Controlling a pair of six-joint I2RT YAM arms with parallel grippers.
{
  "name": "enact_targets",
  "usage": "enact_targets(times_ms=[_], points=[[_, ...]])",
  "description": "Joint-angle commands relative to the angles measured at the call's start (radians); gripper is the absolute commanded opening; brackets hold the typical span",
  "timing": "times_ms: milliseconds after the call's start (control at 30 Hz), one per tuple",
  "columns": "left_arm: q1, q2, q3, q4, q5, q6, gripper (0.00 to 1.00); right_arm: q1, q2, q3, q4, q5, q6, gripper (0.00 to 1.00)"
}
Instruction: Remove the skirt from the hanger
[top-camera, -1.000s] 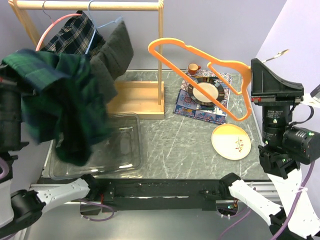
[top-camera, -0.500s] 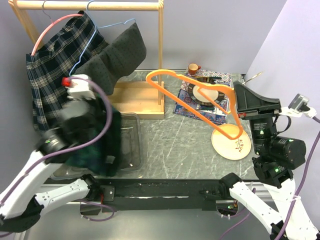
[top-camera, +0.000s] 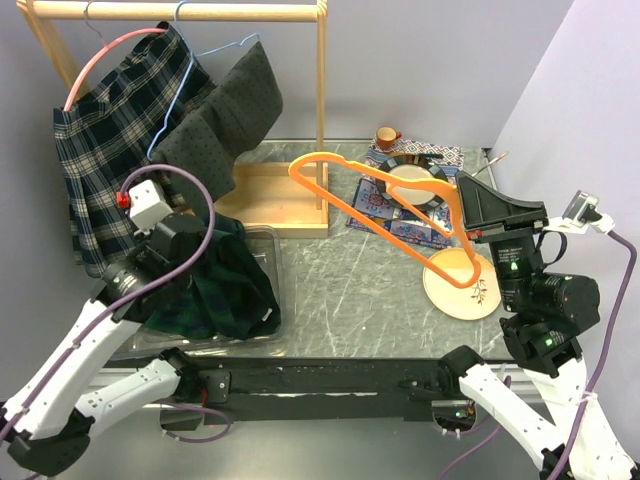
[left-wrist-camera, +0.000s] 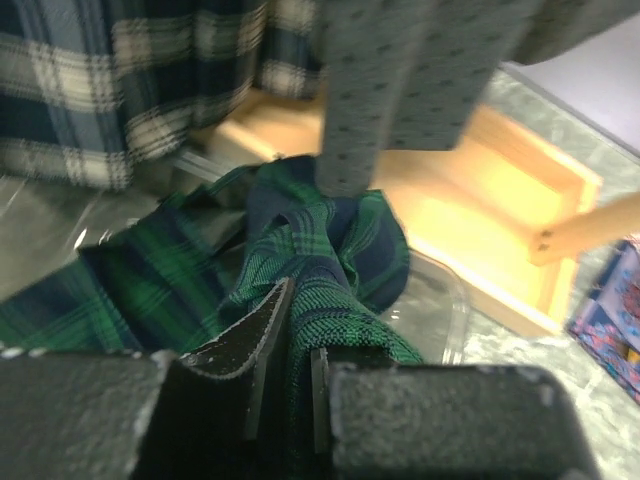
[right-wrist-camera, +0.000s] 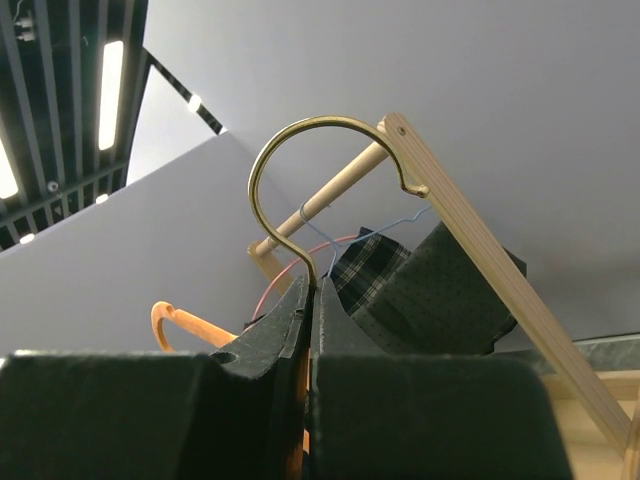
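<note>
The green-and-navy plaid skirt (top-camera: 215, 285) is off the orange hanger (top-camera: 380, 215) and lies bunched in the clear plastic bin (top-camera: 272, 250) at the front left. My left gripper (top-camera: 185, 250) is shut on a fold of the skirt (left-wrist-camera: 330, 250), well above the bin; its jaws (left-wrist-camera: 290, 340) pinch the cloth. My right gripper (top-camera: 465, 190) is shut on the hanger's brass hook (right-wrist-camera: 290, 160) and holds the bare hanger tilted above the right half of the table. An orange end of the hanger (right-wrist-camera: 180, 325) shows beside the fingers (right-wrist-camera: 312, 295).
A wooden rack (top-camera: 200, 12) at the back left carries a dark plaid skirt (top-camera: 110, 130) on a pink hanger and a grey dotted garment (top-camera: 230, 120) on a blue one. Its wooden base (top-camera: 275, 195) adjoins the bin. A yellow plate (top-camera: 460, 285), a dark-rimmed plate (top-camera: 415, 180) on a mat and a cup (top-camera: 385, 135) stand right.
My left arm has swung down from high at the left and lowered the skirt into the bin. My right arm has sunk a little with the hanger, moving it leftward.
</note>
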Motion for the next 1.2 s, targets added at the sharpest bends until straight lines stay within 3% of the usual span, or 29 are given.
enact_targets(times_ms=[0,233,267,333,367,633,733,800,833,867,933,967,1167], points=[[0.084,0.009,-0.039,-0.045,0.051,-0.161,0.16,-0.004,-0.038,-0.007,0.017,0.036,0.008,0.0],[0.127,-0.019,-0.059,-0.316,-0.047,-0.496,0.36,-0.004,-0.051,0.022,-0.029,0.09,-0.041,0.0],[0.127,-0.022,-0.059,-0.362,-0.056,-0.545,0.49,-0.004,-0.051,0.027,-0.04,0.094,-0.043,0.0],[0.127,-0.019,-0.062,-0.41,-0.078,-0.596,0.65,-0.002,-0.053,0.035,-0.047,0.114,-0.043,0.0],[0.127,-0.014,-0.057,-0.469,-0.082,-0.65,0.69,-0.004,-0.059,0.035,-0.052,0.117,-0.041,0.0],[0.195,-0.003,-0.041,-0.482,-0.17,-0.601,0.99,-0.004,-0.07,0.061,-0.095,0.148,-0.04,0.0],[0.196,0.02,0.054,-0.439,-0.309,-0.506,0.97,-0.004,-0.07,0.065,-0.098,0.148,-0.037,0.0],[0.196,0.021,0.125,-0.373,-0.36,-0.341,0.98,-0.002,-0.068,0.065,-0.101,0.147,-0.035,0.0],[0.196,0.014,0.139,-0.215,-0.351,-0.254,0.98,-0.004,-0.068,0.062,-0.101,0.144,-0.032,0.0],[0.196,0.003,0.143,-0.113,-0.245,-0.021,0.98,-0.002,-0.071,0.059,-0.103,0.147,-0.027,0.0],[0.196,-0.035,0.128,0.143,-0.045,0.197,0.94,-0.004,-0.074,0.047,-0.101,0.15,-0.02,0.0],[0.196,-0.043,0.105,0.176,0.052,0.242,0.92,-0.004,-0.077,0.044,-0.099,0.148,-0.014,0.0],[0.196,0.042,-0.022,0.165,0.325,0.031,0.65,-0.004,-0.081,0.041,-0.11,0.14,-0.01,0.0]])
